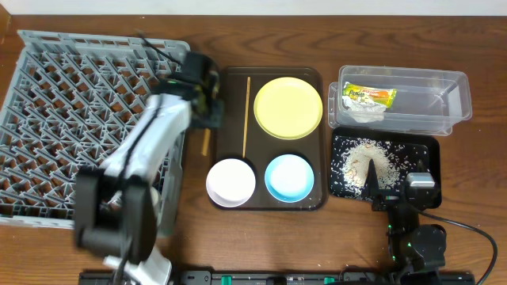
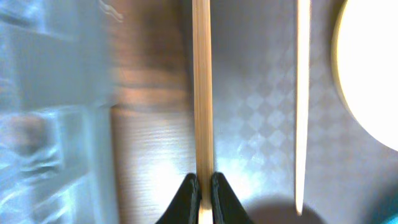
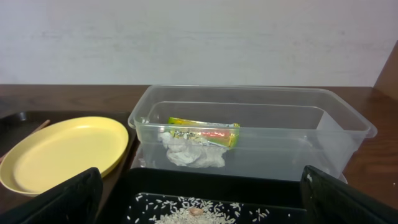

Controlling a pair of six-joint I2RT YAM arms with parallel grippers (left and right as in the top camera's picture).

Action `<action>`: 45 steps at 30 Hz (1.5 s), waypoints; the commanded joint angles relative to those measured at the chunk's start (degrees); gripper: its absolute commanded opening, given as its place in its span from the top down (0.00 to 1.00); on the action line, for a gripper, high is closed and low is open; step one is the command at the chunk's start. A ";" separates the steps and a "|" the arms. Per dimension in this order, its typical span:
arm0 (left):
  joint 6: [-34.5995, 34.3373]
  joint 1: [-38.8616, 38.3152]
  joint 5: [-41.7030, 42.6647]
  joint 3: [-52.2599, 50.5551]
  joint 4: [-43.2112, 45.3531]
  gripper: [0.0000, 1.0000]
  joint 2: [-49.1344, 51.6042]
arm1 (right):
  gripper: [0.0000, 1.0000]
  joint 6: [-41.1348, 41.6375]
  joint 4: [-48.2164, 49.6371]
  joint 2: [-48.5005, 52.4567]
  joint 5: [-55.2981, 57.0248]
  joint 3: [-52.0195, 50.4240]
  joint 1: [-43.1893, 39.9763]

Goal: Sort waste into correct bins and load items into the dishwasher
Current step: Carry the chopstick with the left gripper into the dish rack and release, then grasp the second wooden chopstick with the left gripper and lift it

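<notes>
Overhead — left arm (image 1: 150,150) angled across the rack (image 1: 63,103), left tool (image 2: 204,184) clamped on a chopstick (image 2: 201,87); right tool (image 3: 202,200) gapes empty.

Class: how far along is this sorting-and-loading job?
Done: wrapper and whitish scraps lie in the clear tub; rice grains in the black tray. In hand: left pincer shut on one chopstick. Left: second chopstick, yellow plate, white bowl and blue bowl wait on the brown tray; the grey rack shows no dishes.
</notes>
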 commanded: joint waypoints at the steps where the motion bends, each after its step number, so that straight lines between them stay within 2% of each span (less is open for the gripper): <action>1: 2.49 1.44 -8.98 2.34 -3.50 0.94 -9.64 | 0.01 -0.57 -0.04 -0.57 -0.04 -0.20 -0.74; 5: 3.23 2.60 -19.54 1.77 -6.56 0.94 -13.35 | 0.01 -0.57 -0.02 -0.57 -0.04 -0.20 -0.74; 15: 7.76 5.42 -20.31 -0.63 -5.84 0.94 -6.67 | 0.01 -0.57 -0.04 -0.57 -0.04 -0.20 -0.74; 17: 8.09 5.40 -20.28 -0.61 -5.81 0.91 -5.75 | 0.01 -0.57 -0.04 -0.57 -0.04 -0.20 -0.74; 18: 8.07 5.40 -20.26 -0.61 -5.79 0.85 -5.66 | 0.01 -0.57 -0.04 -0.57 -0.04 -0.20 -0.74; 20: 8.04 5.38 -19.50 -0.44 -5.84 0.56 -5.90 | 0.01 -0.57 -0.02 -0.57 -0.04 -0.20 -0.74; 23: 7.98 5.35 -14.58 0.70 -6.54 0.35 -7.28 | 0.01 -0.57 -0.04 -0.57 -0.04 -0.20 -0.74; 26: 6.71 4.68 -5.46 1.84 -6.58 0.34 -9.42 | 0.01 -0.59 -0.04 -0.57 -0.04 -0.20 -0.74; 29: 4.94 3.06 4.04 1.81 -4.83 0.38 -10.25 | 0.01 -0.59 -0.04 -0.57 -0.04 -0.20 -0.74; 31: 4.33 1.22 7.28 1.46 -3.54 0.41 -9.73 | 0.01 -0.57 -0.02 -0.57 -0.04 -0.20 -0.74; 37: 2.01 -5.01 7.02 0.26 0.44 0.42 -4.00 | 0.01 -0.57 -0.02 -0.57 -0.04 -0.20 -0.74; 40: -1.11 -7.10 3.34 0.26 2.51 0.42 1.09 | 0.01 -0.57 -0.04 -0.57 -0.04 -0.20 -0.74; 45: -3.37 -8.79 1.79 0.28 5.92 0.53 8.52 | 0.01 -0.59 -0.02 -0.57 -0.04 -0.20 -0.74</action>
